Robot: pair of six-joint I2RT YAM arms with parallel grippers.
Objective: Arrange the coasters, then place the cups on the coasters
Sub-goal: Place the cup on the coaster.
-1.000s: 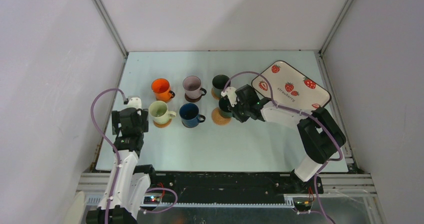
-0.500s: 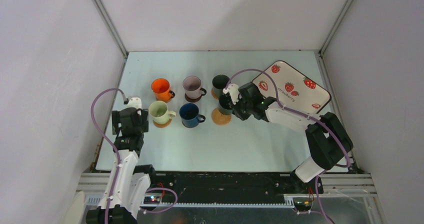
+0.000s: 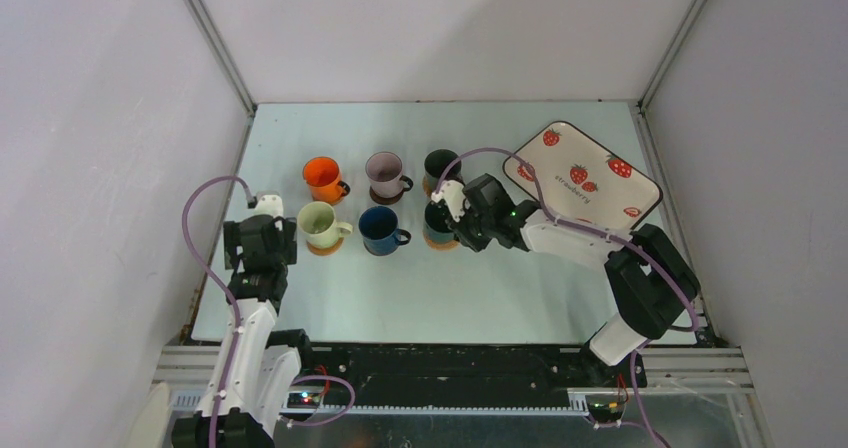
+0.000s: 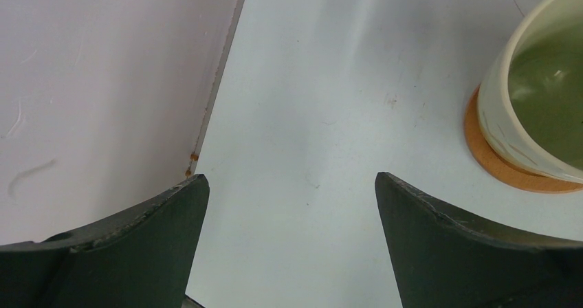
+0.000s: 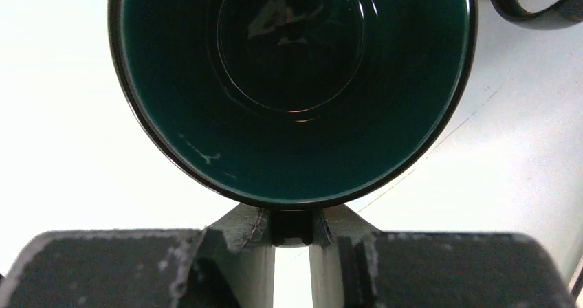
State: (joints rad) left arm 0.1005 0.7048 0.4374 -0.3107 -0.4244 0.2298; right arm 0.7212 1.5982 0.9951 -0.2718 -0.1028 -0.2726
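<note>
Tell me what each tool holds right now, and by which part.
The right tool is shut on the dark green cup, pinching its handle. The left tool is open and holds nothing.

1. Counter (image 3: pixel 450 288): pale blue-white, matte. Your left wrist view shows faint scuffs on it (image 4: pixel 330 115).
2. Tray (image 3: pixel 585 173): white rounded rectangle with a dark rim, red strawberry print and a small printed word. You will find it lying flat at the counter's far right, turned at an angle.
3. Walls (image 3: pixel 110 168): plain pale panels on the left, back and right. Look for a small rust-coloured spot (image 4: pixel 190 158) at the left seam.
4. Struts (image 3: pixel 215 43): two metal posts at the back corners.
5. Rail (image 3: pixel 450 363): metal and black, along the near edge.
</note>
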